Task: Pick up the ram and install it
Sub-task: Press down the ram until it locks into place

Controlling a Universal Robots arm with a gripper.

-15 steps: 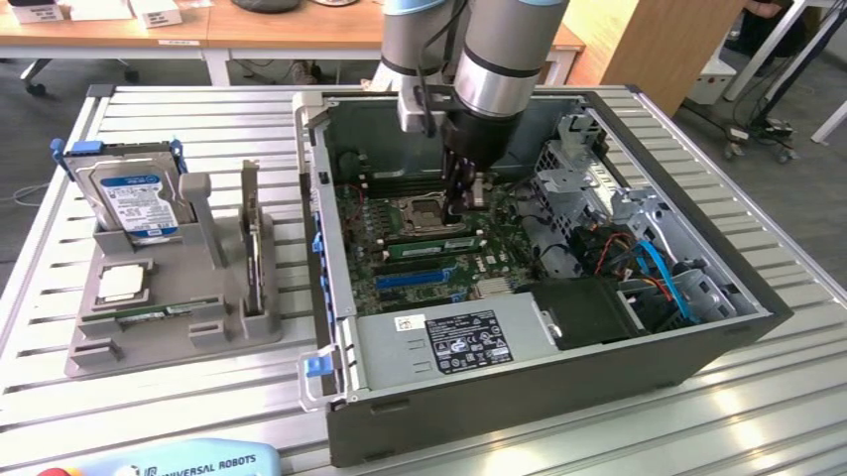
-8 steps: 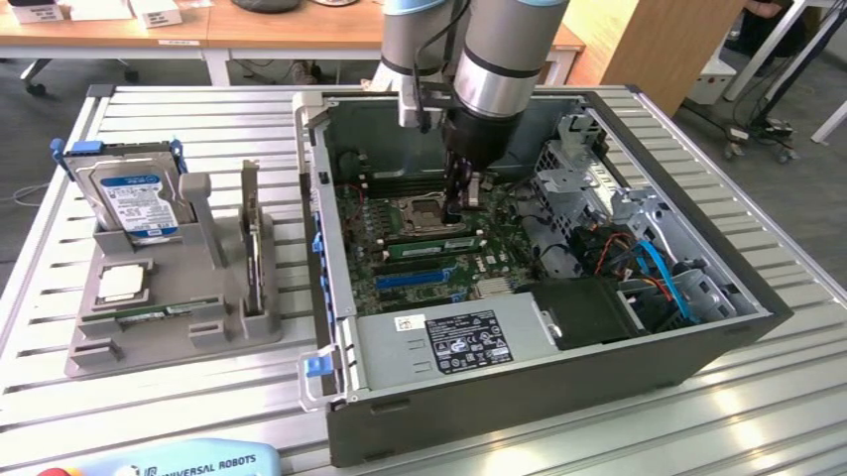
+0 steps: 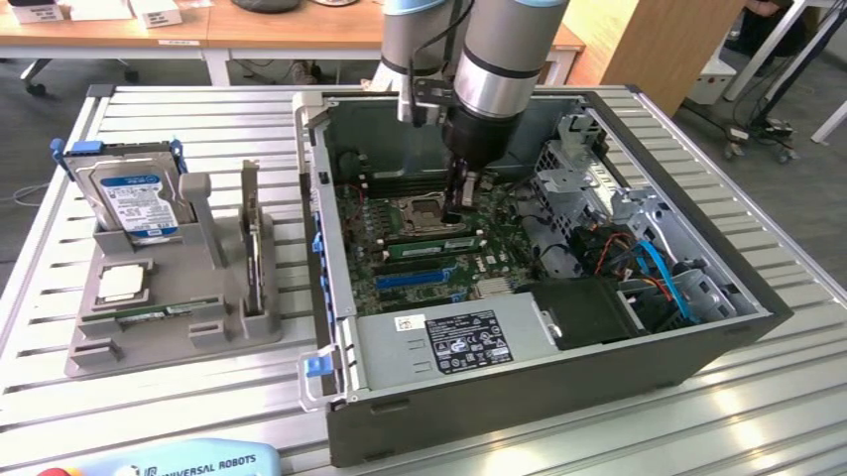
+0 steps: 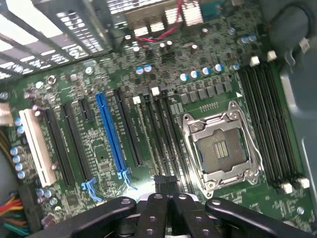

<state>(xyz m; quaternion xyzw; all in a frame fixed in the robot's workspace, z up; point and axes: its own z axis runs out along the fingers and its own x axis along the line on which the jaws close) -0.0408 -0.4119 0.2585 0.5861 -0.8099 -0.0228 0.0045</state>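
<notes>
A: Where is the ram [image 3: 426, 241]?

B: Inside the open computer case [image 3: 530, 387], which lies on its side on the slatted surface [image 3: 741, 416], towards that surface's far right part in the exterior view. The green strip stands on edge in a slot just beside the processor socket [image 3: 421, 210], on the side nearer the blue slot [image 3: 417, 276].

A: And its long axis?

B: It runs parallel to the blue slot, across the board from the case wall with the blue clips towards the side with the drive cage. Its thin edge faces up, out of the case.

A: The hand [image 3: 455, 214]?

B: It reaches down into the case, its tip near the end of the ram on the drive-cage side. In the wrist view the hand [image 4: 166, 186] has its fingers pressed together with nothing seen between them, poised over the ends of the dark memory slots next to the socket [image 4: 220, 148]. Whether the tip touches the ram cannot be told.

A: Anything outside the case?

B: A grey holder [image 3: 173, 327] near the surface's left edge in the exterior view carries a blue-labelled hard drive [image 3: 133, 203] and a square silver chip [image 3: 122, 283].
</notes>
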